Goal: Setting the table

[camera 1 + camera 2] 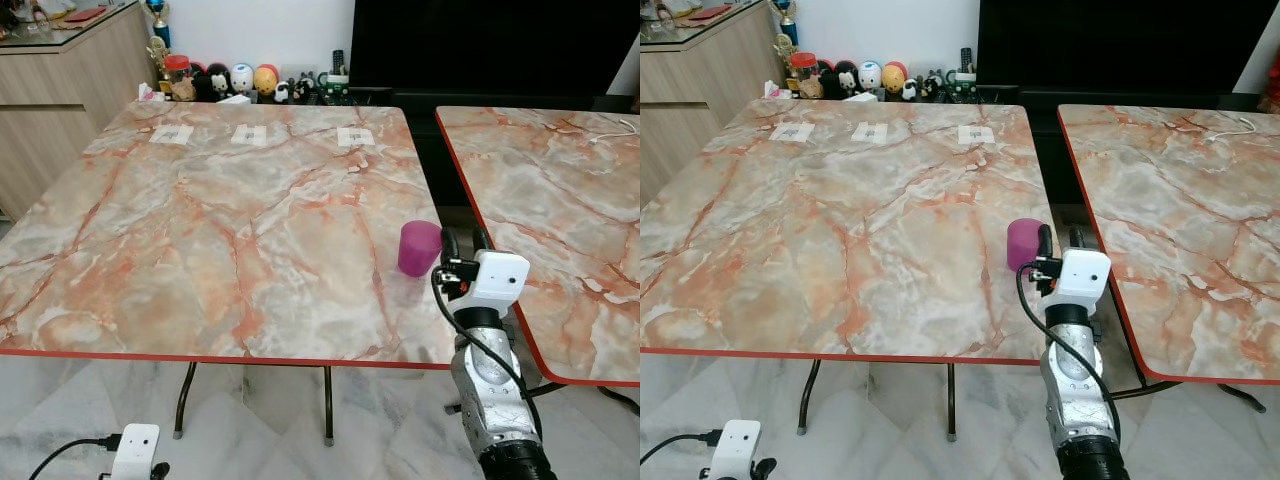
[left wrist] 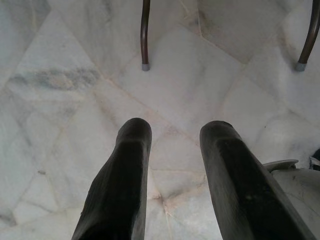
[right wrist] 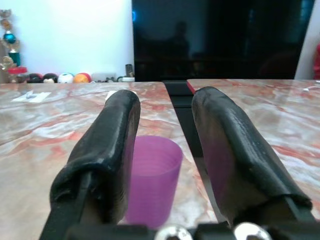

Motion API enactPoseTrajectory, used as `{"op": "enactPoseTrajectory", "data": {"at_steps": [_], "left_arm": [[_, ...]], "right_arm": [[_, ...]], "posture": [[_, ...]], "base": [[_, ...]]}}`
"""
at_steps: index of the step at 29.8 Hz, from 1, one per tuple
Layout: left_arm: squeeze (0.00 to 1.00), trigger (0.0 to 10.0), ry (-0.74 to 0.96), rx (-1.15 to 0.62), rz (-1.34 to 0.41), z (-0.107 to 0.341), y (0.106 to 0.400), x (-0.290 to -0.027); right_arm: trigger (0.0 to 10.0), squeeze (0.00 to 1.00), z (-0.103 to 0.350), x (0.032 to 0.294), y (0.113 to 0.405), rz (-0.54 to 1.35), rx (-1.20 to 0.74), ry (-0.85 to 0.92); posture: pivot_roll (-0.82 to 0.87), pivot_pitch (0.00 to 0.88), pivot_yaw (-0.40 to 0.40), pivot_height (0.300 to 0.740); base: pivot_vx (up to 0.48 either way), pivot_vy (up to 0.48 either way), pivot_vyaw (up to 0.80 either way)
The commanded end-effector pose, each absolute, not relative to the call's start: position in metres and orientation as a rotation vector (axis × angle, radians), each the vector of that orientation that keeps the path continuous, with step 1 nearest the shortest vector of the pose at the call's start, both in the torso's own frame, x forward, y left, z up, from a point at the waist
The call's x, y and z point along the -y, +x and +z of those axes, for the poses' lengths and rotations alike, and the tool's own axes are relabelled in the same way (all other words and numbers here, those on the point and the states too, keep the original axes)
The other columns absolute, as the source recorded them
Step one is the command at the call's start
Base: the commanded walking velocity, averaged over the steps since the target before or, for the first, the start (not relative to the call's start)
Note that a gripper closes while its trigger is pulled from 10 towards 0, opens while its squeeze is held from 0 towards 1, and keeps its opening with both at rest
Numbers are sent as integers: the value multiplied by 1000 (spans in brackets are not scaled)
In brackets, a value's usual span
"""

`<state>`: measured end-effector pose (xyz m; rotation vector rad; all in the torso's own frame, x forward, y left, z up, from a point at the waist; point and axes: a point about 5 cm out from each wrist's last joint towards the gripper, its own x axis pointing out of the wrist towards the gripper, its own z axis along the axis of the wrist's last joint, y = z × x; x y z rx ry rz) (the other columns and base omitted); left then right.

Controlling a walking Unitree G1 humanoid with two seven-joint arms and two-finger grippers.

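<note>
So far only a purple cup (image 1: 419,247) stands near the desk (image 1: 220,230) right edge; right gripper (image 3: 165,125), jaws wide, sits just to the right of it. Left gripper (image 2: 172,165) hangs parted over the floor.

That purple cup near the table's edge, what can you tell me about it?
The purple cup is small, plain and handleless, faintly ribbed on its side, and looks like plastic. It stands upright, mouth up, on the marble-patterned table, close to that table's right edge and nearer the front. What is inside cannot be seen. The right gripper is open just short of it, its fingers either side of the cup in the wrist view. Nothing but the table touches it.
</note>
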<state>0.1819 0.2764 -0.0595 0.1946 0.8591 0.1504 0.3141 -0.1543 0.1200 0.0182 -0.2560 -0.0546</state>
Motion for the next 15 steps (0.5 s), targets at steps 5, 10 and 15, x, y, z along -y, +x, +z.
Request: {"op": "enactPoseTrajectory", "data": {"at_steps": [5,10,15], "left_arm": [[0,10000,190,-869,149,-61,179,-278],[0,10000,183,-867,149,-61,179,-278],[0,10000,182,-866,148,-61,179,-278]], "right_arm": [[10000,502,120,152,314,-41,246,11],[10000,0,120,153,314,-28,246,-29],[10000,0,121,150,314,-7,258,-42]], "posture": [[93,0,-34,740],[92,0,-35,740],[92,0,-35,740]], "base": [[54,0,0],[334,0,0],[356,0,480]]}}
